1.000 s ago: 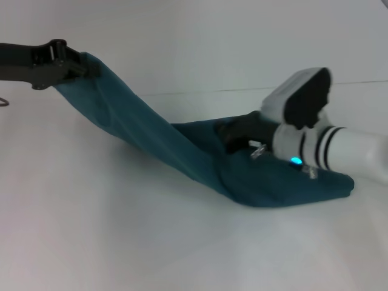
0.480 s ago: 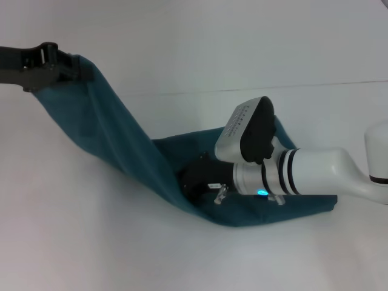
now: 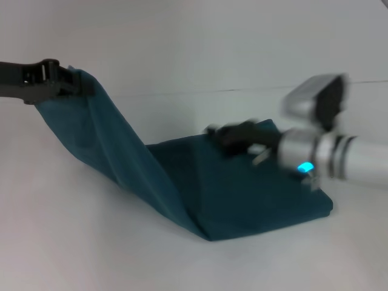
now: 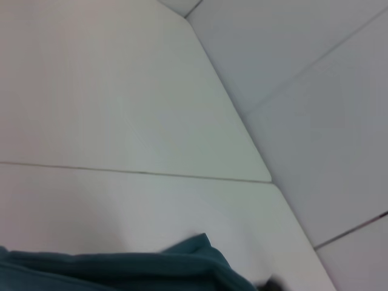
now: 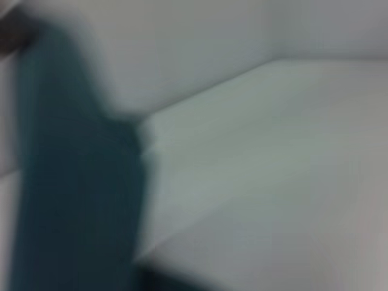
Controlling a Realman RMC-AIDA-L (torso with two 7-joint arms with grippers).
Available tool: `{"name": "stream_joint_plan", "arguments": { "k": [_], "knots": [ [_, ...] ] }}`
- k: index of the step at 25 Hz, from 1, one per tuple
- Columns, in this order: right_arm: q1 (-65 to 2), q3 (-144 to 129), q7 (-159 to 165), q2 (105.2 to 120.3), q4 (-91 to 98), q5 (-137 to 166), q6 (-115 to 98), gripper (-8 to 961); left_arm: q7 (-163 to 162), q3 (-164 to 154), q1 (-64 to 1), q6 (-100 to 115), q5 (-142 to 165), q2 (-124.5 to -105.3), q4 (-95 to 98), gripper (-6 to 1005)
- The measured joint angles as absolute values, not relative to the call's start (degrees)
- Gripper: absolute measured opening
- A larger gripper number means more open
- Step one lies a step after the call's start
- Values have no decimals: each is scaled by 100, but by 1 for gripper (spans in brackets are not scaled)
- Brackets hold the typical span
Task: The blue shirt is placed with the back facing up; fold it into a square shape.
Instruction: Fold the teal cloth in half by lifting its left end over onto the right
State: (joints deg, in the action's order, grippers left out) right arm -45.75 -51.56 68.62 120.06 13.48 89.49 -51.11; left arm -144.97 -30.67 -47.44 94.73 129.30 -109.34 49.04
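The white tabletop (image 3: 91,242) carries the blue shirt (image 3: 242,188), folded flat at centre-right, one end rising far left. There the left pincer (image 3: 76,82) is clamped on its edge. The right pincer (image 3: 227,134) hovers over the flat part; whether it is apart or together, I cannot tell.

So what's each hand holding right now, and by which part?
The left hand grips the blue shirt by a raised end. The right hand is over the folded part; its hold cannot be told.
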Motion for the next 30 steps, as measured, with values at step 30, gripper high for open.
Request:
{"name": "stream_joint_plan", "arguments": {
  "k": [30],
  "knots": [
    [-1834,-3181,8642,11276,3363,8842,-6215,4,-14283,-6694,-6198,7060,12398,-12454,4455,130]
  ]
}}
